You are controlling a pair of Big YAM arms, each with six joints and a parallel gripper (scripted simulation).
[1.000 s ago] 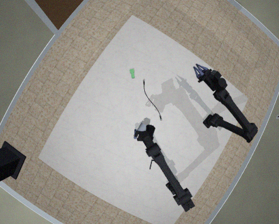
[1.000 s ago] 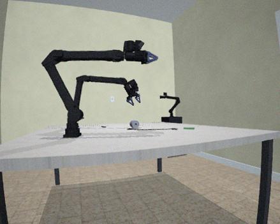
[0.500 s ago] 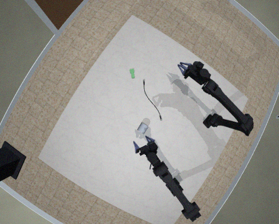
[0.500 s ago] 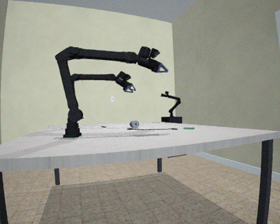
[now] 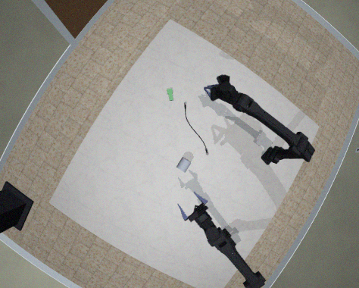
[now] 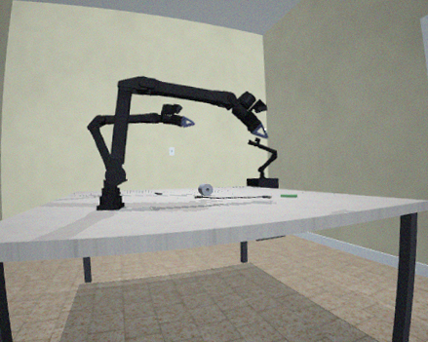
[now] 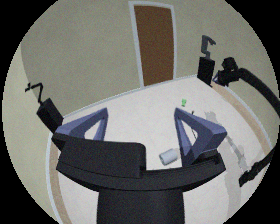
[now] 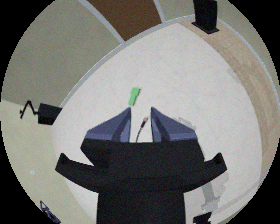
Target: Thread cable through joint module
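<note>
The joint module (image 5: 184, 163) is a short pale cylinder lying on its side near the middle of the white table. It also shows in the exterior view (image 6: 205, 189) and the left wrist view (image 7: 168, 157). The black cable (image 5: 195, 129) lies loose in a curve beyond it, outside the shaft, and shows as a thin line in the exterior view (image 6: 235, 197). My left gripper (image 5: 192, 206) is wide open and empty, raised high and off to the side of the module. My right gripper (image 5: 207, 91) hangs high near the cable's far end, fingers a narrow gap apart (image 8: 141, 125), holding nothing.
A small green block (image 5: 170, 94) lies on the table past the cable's far end. A black stand (image 5: 11, 206) sits off the table's corner. Both arm bases stand along one side of the table.
</note>
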